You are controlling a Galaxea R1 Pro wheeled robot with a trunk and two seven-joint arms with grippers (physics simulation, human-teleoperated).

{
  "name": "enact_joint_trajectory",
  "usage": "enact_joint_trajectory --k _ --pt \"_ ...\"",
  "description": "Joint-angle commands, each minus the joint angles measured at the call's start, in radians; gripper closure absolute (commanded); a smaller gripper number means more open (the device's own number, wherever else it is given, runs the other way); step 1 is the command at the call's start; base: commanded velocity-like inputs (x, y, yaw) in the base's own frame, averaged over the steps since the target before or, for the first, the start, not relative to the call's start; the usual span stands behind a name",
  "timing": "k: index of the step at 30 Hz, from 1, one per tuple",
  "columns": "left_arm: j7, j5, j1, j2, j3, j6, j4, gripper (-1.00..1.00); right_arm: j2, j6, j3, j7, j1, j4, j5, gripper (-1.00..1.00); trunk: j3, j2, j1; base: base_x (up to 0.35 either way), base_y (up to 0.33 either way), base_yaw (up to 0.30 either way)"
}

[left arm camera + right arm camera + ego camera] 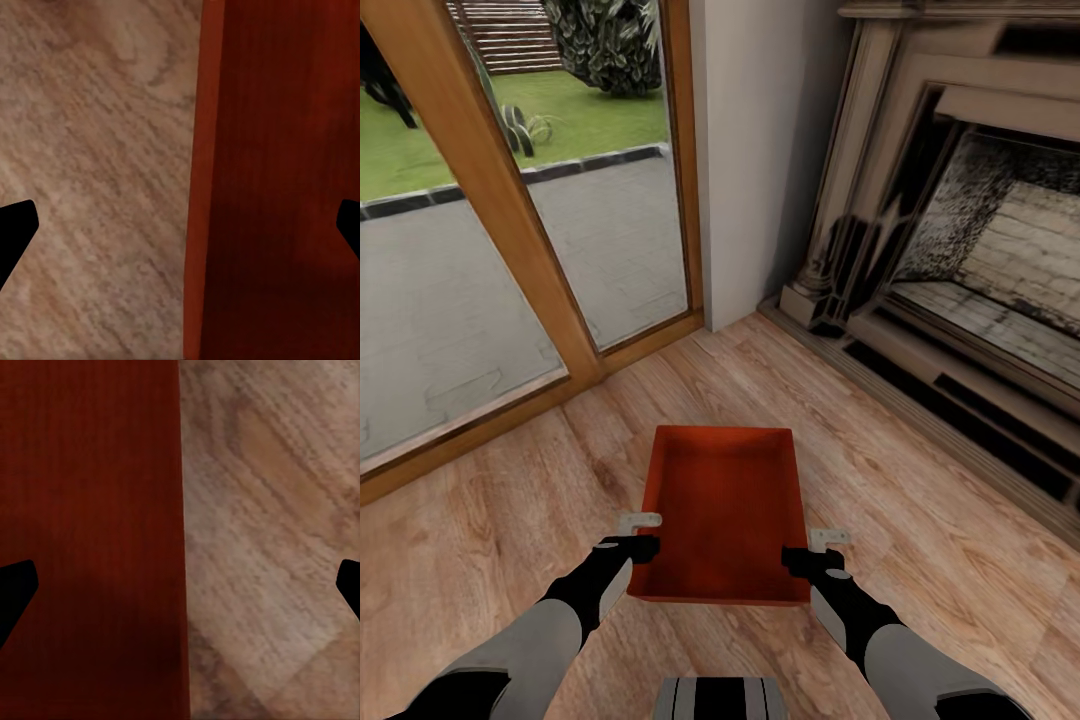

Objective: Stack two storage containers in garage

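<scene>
Pickup step in the living room: one bin [722, 510] sits on the wood floor [510, 520] at 12 o'clock, left claw [638, 535] and right claw [818, 550] both spread astride its side walls, so next they'd need to clamp, then lift.

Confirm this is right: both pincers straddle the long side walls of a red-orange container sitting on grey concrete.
Wrong floor. The head view shows the container on light wood planks by the fireplace. Left pincer and right pincer do straddle its side walls.
</scene>
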Motion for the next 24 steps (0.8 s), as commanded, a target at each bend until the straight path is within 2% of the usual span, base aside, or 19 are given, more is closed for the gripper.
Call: enact_joint_trajectory --k 1,15,16,17,24 --pt "0.001 0.000 0.000 -0.001 0.002 0.006 -0.002 -1.00 0.000 -0.001 0.007 -0.005 0.000 0.000 -0.009 -1.00 -0.001 0.000 0.000 0.000 0.000 0.000" --pt "-0.003 0.001 0.000 -0.001 0.002 0.006 -0.002 -1.00 -0.001 0.001 0.007 -0.004 0.000 0.000 -0.010 -1.00 -0.001 0.000 0.000 0.000 0.000 0.000" --pt "-0.002 0.001 0.000 -0.001 0.002 0.006 -0.001 -1.00 -0.001 0.001 0.007 -0.004 0.000 0.000 -0.010 1.00 -0.001 0.000 0.000 0.000 0.000 0.000" --pt "-0.001 0.001 0.000 -0.001 0.002 0.007 -0.001 1.00 -0.001 0.001 0.007 -0.004 0.000 0.000 -0.010 1.00 -0.001 0.000 0.000 0.000 0.000 0.000" --pt "0.002 0.002 0.000 0.000 0.004 0.007 -0.004 1.00 0.000 0.000 0.008 -0.008 0.000 0.000 -0.011 1.00 -0.001 0.000 0.000 0.000 0.000 0.000"
